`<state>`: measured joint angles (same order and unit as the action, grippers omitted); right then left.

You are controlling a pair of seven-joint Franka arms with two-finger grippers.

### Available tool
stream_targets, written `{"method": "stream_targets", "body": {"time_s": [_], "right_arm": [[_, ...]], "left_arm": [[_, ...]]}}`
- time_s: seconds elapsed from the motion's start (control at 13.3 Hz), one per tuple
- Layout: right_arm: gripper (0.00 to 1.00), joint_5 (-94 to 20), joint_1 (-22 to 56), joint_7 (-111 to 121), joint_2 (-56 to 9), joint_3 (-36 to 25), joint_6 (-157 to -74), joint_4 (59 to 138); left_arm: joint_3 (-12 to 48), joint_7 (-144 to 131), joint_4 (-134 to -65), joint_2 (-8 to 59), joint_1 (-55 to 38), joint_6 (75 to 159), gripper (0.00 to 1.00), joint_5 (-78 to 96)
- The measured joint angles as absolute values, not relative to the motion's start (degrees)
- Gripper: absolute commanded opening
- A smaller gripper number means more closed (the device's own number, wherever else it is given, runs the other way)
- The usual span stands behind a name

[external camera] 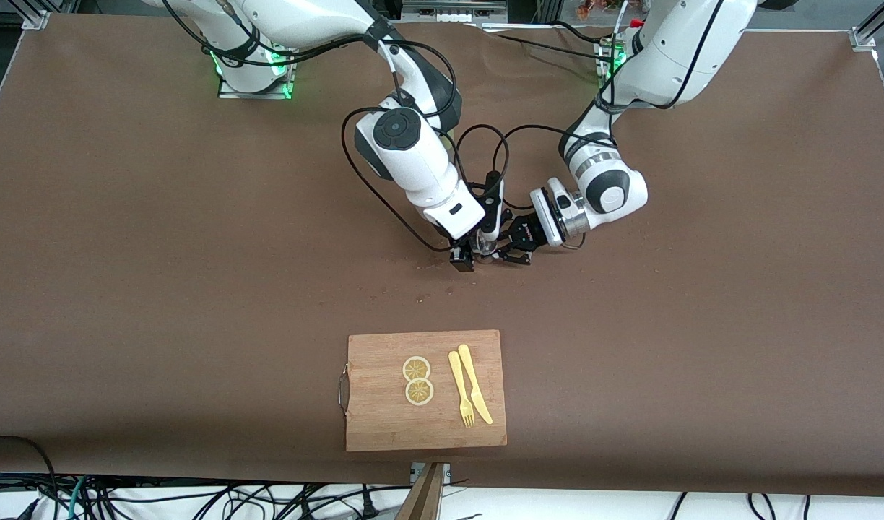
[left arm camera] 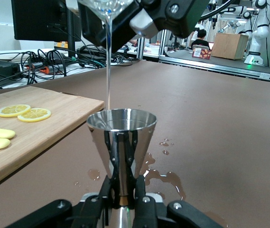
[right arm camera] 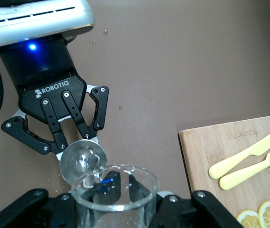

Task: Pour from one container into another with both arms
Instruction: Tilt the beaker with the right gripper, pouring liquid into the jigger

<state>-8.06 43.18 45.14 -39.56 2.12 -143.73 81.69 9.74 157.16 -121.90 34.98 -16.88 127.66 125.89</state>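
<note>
Front view: both arms meet over the middle of the brown counter point(external camera: 124, 289), farther from the camera than the wooden cutting board point(external camera: 384, 426). The right pincer point(external camera: 469, 254) and the left pincer point(external camera: 513, 254) hang close together, with the small things they hold hard to make out between them. On the board lie two lemon slices point(external camera: 417, 380), a yellow fork point(external camera: 461, 388) and a yellow knife point(external camera: 475, 383) side by side.

Left wrist view: the left pincer point(left arm camera: 120, 202) is closed on the narrow waist of the steel jigger point(left arm camera: 121, 142), which stands upright, a shiny double cone with a round open rim. Above it the clear glass cup point(left arm camera: 107, 6) is tipped, and a thin stream of liquid point(left arm camera: 108, 66) falls from it into the jigger's mouth. Small puddles point(left arm camera: 165, 176) wet the counter beside the jigger.

Right wrist view: the right pincer point(right arm camera: 120, 202) grips the glass cup point(right arm camera: 115, 192), colourless and round-rimmed, tilted over the jigger point(right arm camera: 82, 161). The jigger's bowl shows from above, bright and mirror-like, held between the left pincer's black fingers point(right arm camera: 83, 124). The board with its cutlery lies nearby.
</note>
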Motion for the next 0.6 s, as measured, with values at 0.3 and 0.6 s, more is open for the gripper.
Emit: {"method": "stream_targets", "body": {"time_s": [0.3, 0.6], "right_arm": [[0.14, -8.1, 43.2, 43.6, -39.6, 2.1, -143.7, 81.8], [0.14, -8.2, 43.6, 37.3, -39.5, 2.2, -143.7, 83.4]], "left_arm": [[9.7, 157.2, -122.1, 34.8, -16.8, 127.9, 0.0, 126.0], [9.7, 157.2, -122.1, 34.5, -16.6, 128.0, 0.0, 127.0]]}}
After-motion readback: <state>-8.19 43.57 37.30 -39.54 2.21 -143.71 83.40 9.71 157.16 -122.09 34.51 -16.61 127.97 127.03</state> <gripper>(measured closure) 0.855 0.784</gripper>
